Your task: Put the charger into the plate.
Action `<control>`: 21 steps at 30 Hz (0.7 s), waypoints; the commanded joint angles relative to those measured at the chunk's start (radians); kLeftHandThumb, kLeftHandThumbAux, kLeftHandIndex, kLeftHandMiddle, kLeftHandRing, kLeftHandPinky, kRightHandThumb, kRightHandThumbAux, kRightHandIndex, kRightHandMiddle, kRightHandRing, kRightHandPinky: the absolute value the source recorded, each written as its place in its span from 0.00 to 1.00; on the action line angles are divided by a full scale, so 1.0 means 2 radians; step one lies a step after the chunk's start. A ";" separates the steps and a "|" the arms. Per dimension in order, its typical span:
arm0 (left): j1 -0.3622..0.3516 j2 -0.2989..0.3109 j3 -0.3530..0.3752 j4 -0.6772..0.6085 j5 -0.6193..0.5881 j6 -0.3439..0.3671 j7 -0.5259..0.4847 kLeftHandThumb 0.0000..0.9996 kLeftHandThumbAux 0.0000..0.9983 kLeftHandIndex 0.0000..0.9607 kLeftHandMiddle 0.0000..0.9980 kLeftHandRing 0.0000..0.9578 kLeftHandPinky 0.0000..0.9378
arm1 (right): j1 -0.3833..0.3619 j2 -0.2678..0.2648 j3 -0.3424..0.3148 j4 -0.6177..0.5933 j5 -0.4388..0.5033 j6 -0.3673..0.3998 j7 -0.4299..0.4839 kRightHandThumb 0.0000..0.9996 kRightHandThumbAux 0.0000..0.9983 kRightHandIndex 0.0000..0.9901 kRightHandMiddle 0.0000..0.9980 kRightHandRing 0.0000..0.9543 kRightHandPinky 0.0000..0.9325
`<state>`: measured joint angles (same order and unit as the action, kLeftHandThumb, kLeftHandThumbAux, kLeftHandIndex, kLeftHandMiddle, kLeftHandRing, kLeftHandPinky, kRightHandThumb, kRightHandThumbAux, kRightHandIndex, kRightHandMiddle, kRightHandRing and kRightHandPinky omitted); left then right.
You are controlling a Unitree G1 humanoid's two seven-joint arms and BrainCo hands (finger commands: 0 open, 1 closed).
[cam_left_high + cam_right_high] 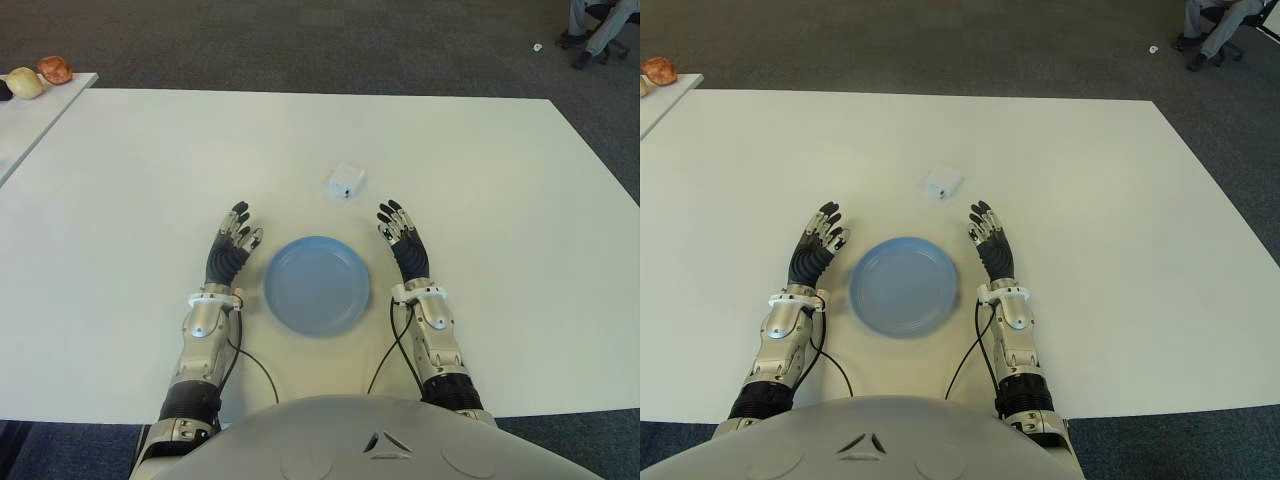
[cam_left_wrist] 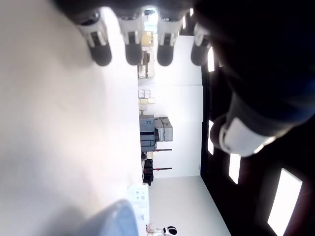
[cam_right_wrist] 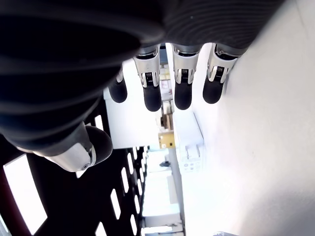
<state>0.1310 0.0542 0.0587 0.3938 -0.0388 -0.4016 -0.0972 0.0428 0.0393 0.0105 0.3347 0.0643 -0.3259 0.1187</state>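
Both hands were empty, fingers extended: left hand (image 1: 230,250) idle left of the round blue plate (image 1: 317,284), small white cube charger (image 1: 343,182) on the white surface (image 1: 150,170) beyond it, so I judged the right hand (image 1: 402,240) should reach forward-left and pinch its sides.

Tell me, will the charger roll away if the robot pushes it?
Probably not. The charger looks boxy with flat sides, so it should slide on the smooth table rather than roll. It looks small and hard, so likely light and stiff, maybe slippery for fingers.
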 commanded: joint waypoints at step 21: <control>0.020 -0.011 -0.001 0.035 0.003 0.025 0.007 0.05 0.65 0.00 0.02 0.02 0.05 | -0.118 0.013 0.005 -0.070 -0.086 0.154 -0.147 0.28 0.58 0.06 0.15 0.17 0.22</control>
<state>0.1257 0.0458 0.0595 0.3957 -0.0386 -0.4033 -0.0964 -0.1804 0.0583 0.0122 0.1996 -0.0880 -0.0491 -0.1607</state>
